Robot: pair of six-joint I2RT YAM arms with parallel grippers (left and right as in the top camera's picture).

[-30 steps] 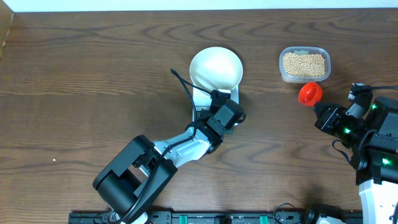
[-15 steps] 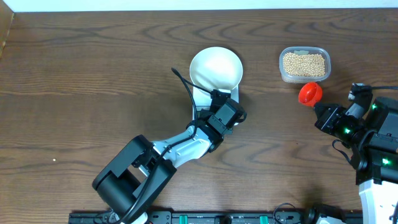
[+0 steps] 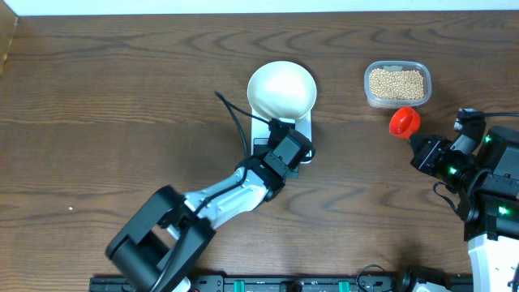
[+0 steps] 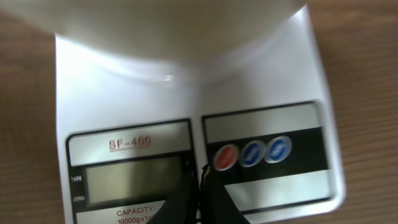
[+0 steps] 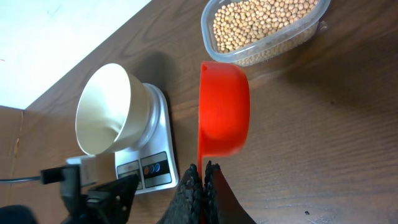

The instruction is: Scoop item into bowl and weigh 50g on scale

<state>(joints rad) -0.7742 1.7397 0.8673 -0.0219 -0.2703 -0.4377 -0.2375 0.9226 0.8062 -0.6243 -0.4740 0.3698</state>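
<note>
Left gripper (image 4: 203, 200): fingers shut, tips above front panel of small white rectangular digital scale (image 4: 186, 93), beside red button (image 4: 225, 157). Right gripper (image 5: 203, 185) clamped on handle of red plastic scoop (image 5: 224, 109). Round white bowl (image 3: 281, 88) atop scale. Farther right, small pale-tan beans (image 3: 396, 83) inside clear rectangular plastic tub (image 3: 397, 103).

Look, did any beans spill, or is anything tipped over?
Nothing stands out. The small pale-tan beans all sit inside the clear plastic tub, with none on the brown wooden table. The round white bowl stands upright on the white digital scale, and the right gripper holds the red plastic scoop.
</note>
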